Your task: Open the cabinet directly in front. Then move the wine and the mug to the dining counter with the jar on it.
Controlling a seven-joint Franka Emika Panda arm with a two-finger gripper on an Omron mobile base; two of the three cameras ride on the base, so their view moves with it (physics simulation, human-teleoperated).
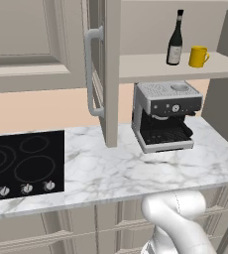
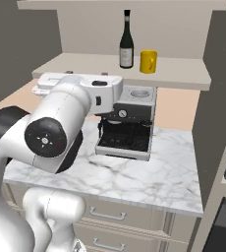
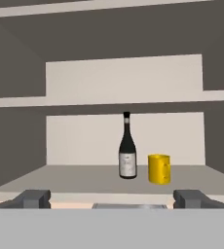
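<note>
With its doors swung open, the cabinet (image 1: pixel 111 74) exposes its bottom board, which carries the wine (image 1: pixel 175 38) and the mug (image 1: pixel 198 56). Both stand upright set back from the board's front edge, just beside each other and apart, the mug toward the right end. The bottle bears a pale label; its writing is too small to read. The inner shelf (image 3: pixel 99 101) above is bare. The gripper (image 3: pixel 112 199) faces the cabinet, fingers spread fully wide, holding nothing. A coffee machine (image 1: pixel 164 115) stands on the marble counter (image 1: pixel 111 168) below.
</note>
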